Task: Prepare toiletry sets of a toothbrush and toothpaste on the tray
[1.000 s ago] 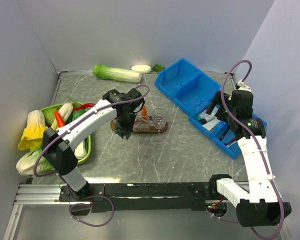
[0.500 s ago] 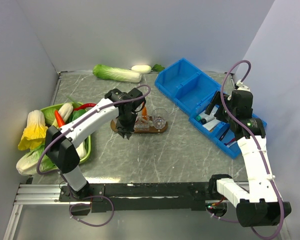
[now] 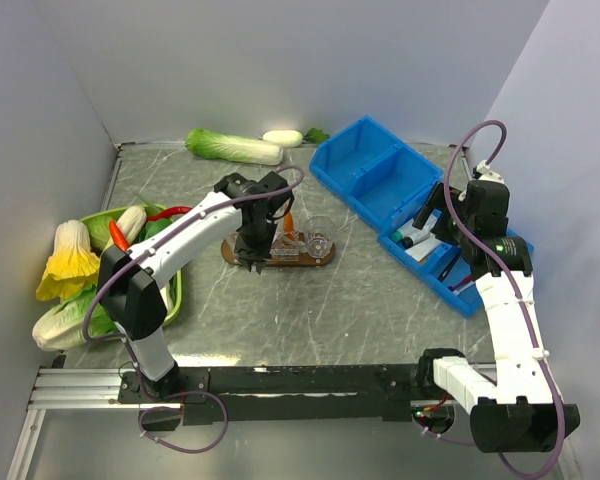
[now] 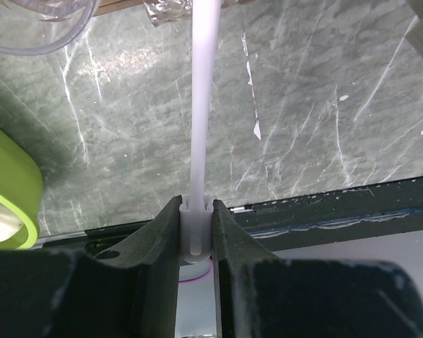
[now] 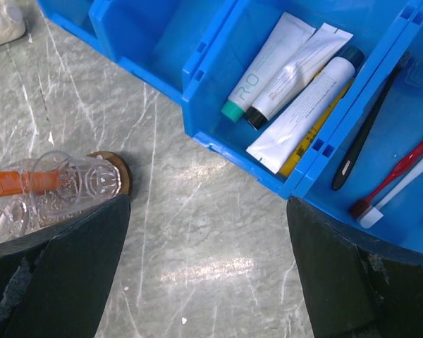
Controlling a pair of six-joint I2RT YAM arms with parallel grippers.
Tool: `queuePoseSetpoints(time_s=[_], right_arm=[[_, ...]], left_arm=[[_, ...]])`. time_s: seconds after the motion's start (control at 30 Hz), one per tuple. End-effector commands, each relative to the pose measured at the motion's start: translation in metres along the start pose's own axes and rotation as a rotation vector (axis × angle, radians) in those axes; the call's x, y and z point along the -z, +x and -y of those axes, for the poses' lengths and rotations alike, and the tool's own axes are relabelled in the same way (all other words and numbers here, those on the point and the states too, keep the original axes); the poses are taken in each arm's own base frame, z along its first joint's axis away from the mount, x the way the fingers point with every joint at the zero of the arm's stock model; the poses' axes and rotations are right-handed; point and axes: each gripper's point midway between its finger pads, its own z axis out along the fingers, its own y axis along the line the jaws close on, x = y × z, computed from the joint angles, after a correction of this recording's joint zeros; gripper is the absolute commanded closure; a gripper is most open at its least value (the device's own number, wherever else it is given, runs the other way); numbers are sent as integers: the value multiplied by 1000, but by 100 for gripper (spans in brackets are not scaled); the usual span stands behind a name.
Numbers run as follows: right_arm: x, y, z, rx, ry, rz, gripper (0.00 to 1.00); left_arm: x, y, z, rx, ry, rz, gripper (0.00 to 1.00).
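Left jaws nudged right, at tray (image 3: 325, 258) edge — toothbrush (image 4: 203, 105) pinched; right jaws wide

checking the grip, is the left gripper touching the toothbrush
Touching. The left wrist view shows the left gripper clamped against both sides of the white toothbrush handle.

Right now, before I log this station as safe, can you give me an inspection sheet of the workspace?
Surface: veined grey table.
Job's things: brown tray holds clear cups; orange toothpaste in one; white toothbrush in the left hand.
Clutter: vegetables in green dish, cabbage at back, blue bins with tubes and brushes.
Hands: left hand shut on toothbrush at the tray's left end; right hand open above the bins.
Cables: purple loops on both arms.
Surroundings: plain walls; nothing else seen.
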Motion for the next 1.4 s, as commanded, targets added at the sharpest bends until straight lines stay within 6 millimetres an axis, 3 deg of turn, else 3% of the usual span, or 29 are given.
queuePoseSetpoints(time_s=[0.0, 0.23, 0.47, 0.67, 0.9, 1.13, 1.37], right_arm=[[-3, -7, -2, -6, -10, 27, 1], [-4, -6, -1, -10, -6, 24, 1], [-5, -6, 1, -15, -2, 24, 1], [-6, -6, 1, -16, 0, 23, 1], [-6, -3, -3, -17, -22, 12, 1], [-5, -4, -3, -20, -25, 14, 1], [-4, -6, -4, -15, -29, 23, 0]], left_arm=[[5, -12, -4, 23, -9, 33, 99], [-1, -17, -4, 35, -17, 30, 98], [-5, -20, -6, 45, -32, 30, 89], [-4, -22, -8, 54, -44, 34, 77], [1, -25, -11, 66, -58, 53, 58], [3, -27, -10, 66, -59, 62, 49], [20, -38, -19, 84, -91, 137, 36]])
